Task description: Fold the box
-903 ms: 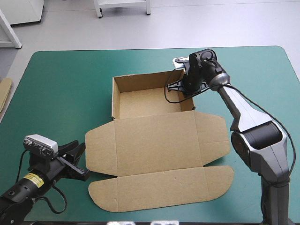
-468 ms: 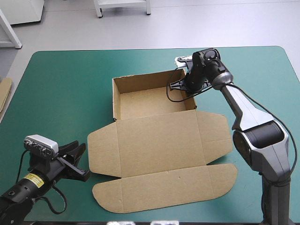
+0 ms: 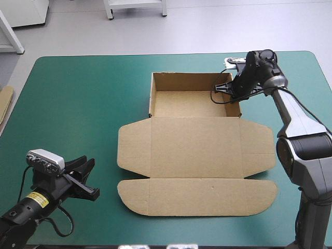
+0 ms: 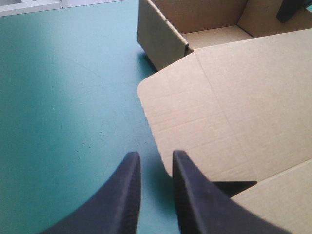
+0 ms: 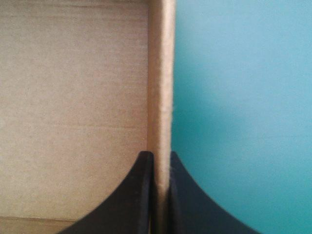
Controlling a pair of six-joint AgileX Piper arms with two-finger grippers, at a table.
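The brown box (image 3: 197,148) lies as an open tray with raised walls at the far side and its lid flat toward the near edge. My right gripper (image 3: 231,89) is shut on the tray's right wall; in the right wrist view that wall (image 5: 161,73) runs straight up from between the gripper (image 5: 161,156), with the tray floor on one side and teal-green cover on the other. My left gripper (image 3: 88,177) is held up in the air near the table's front left corner, open by a narrow gap (image 4: 155,157) and empty. The lid's left flap (image 4: 195,122) lies just ahead of it.
An edge of more brown board (image 3: 4,104) shows at the table's left edge. Bare teal-green cover (image 3: 78,104) stretches left of the box. The table's far edge is close behind the right gripper.
The box has slid to the right and turned square to the table's edges, with the right gripper on its wall moving along. The left arm has stayed put.
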